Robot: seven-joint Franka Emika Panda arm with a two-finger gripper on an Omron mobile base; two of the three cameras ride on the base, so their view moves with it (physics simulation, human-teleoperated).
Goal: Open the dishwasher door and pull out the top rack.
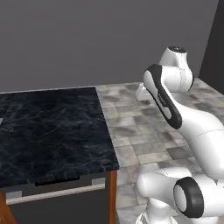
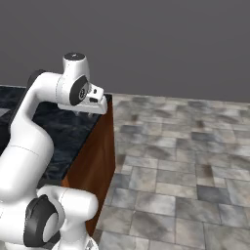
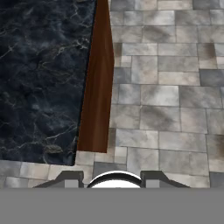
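My arm (image 1: 183, 118) rises beside the right end of the black marble counter (image 1: 48, 131), folded high, with my hand up in the air above that end. My gripper (image 3: 112, 177) points down past the counter's right edge, over the brown wooden side panel (image 3: 98, 83) and the grey stone-tiled floor (image 3: 166, 100). My two finger tips (image 3: 70, 178) stand apart with a clear gap between them and nothing pinched; they touch nothing.

The dishwasher door (image 1: 57, 205) sits under the counter's front edge, near its right corner, and looks shut, upright against the cabinet front. Its long silver bar handle (image 1: 54, 194) runs level just below the counter's front edge, with a dark slot above it. From the left base view only the door's top strip is plain to see; the lower part runs off the bottom. A wooden post (image 1: 112, 197) borders the door at the counter's right corner. My hand is well apart from the handle, high above and off to the right of it.
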